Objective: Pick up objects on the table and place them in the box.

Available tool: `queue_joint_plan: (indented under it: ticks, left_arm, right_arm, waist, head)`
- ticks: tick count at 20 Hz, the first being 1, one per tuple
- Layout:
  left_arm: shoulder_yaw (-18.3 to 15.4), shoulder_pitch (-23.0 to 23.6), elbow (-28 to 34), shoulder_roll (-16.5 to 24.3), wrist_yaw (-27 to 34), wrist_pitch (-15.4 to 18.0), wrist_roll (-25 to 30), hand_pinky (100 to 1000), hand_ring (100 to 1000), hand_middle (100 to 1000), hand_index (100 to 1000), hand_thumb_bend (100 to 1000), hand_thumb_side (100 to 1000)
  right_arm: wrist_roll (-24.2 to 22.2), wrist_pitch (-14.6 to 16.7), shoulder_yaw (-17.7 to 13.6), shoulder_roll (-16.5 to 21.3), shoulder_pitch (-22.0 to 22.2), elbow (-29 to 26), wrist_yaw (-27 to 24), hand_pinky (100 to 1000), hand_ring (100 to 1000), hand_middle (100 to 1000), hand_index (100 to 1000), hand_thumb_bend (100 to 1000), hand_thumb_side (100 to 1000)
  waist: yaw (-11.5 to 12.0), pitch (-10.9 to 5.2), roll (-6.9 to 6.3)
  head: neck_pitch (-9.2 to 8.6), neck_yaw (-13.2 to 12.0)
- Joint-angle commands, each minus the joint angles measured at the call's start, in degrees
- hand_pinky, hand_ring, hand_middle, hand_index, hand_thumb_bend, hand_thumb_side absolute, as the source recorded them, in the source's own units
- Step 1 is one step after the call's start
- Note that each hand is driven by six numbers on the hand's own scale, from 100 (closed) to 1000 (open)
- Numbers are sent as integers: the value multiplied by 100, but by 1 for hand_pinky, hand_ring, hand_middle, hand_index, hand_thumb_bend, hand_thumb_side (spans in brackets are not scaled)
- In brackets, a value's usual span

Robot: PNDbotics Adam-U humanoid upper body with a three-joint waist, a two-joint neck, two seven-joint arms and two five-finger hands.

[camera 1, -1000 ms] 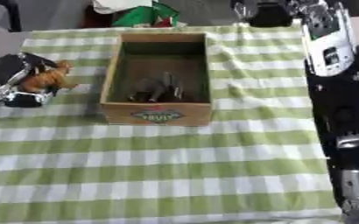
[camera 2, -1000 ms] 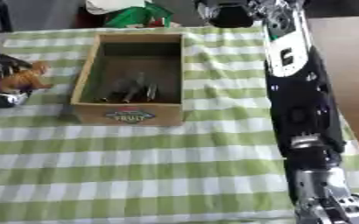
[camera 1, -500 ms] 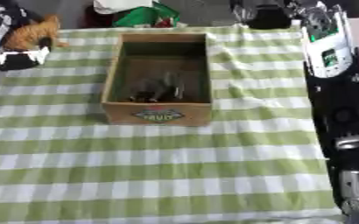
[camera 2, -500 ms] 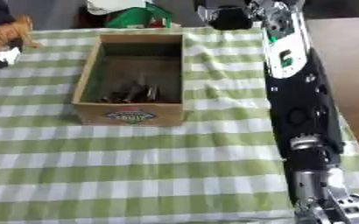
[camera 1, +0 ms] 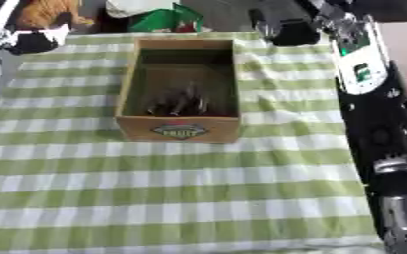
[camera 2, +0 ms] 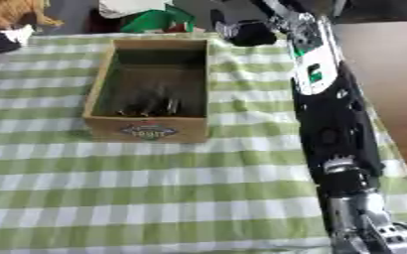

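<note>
An orange-brown toy (camera 1: 49,12) is clasped in the left hand (camera 1: 29,37), raised at the far left corner of the counter (camera 1: 198,198). The wooden box (camera 1: 181,89), labelled "FRUIT", holds dark items (camera 1: 176,101). The right hand (camera 2: 250,32) hovers behind it, open.

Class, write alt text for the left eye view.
The robot's left hand holds an orange toy up at the top left, beyond an open wooden box on a green checked cloth. The right arm stretches along the right side.
</note>
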State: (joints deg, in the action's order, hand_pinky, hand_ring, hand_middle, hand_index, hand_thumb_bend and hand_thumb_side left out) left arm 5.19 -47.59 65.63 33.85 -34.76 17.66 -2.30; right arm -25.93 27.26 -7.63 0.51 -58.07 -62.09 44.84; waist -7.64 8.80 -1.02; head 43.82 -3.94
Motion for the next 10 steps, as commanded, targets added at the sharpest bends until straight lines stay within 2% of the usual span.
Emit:
queue_joint_plan:
  ticks: [1,5,6,8,10]
  left_arm:
    - [90,-282,58,-81,-91,44,179,430,180,147,348,100,167]
    - [83,-325,25,-117,-122,68,240,430,180,147,348,100,167]
    - [102,-346,43,-138,-136,82,255,488,228,189,389,100,148]
    - [291,-382,114,-330,-254,201,375,492,232,191,392,100,148]
    - [544,-423,5,-543,-409,357,531,505,257,211,409,100,145]
  right_arm:
    - [-61,122,76,-98,-79,20,70,841,731,706,832,100,229]
    - [-54,159,70,-114,-74,39,110,841,731,706,832,100,229]
    - [-64,174,89,-135,-62,52,104,844,727,701,829,100,231]
    - [-157,258,203,-315,28,81,70,845,727,700,829,100,231]
    - [-213,271,214,-412,102,66,102,845,726,699,828,100,231]
  waist:
    - [11,-128,-11]
    - [13,-129,-11]
    - [-6,-118,-21]
    - [-122,-98,-54]
    - [-131,-103,-54]
  head:
    - [30,-25]
    - [30,-22]
    - [24,-50]
    - [16,-144]
    - [24,-152]
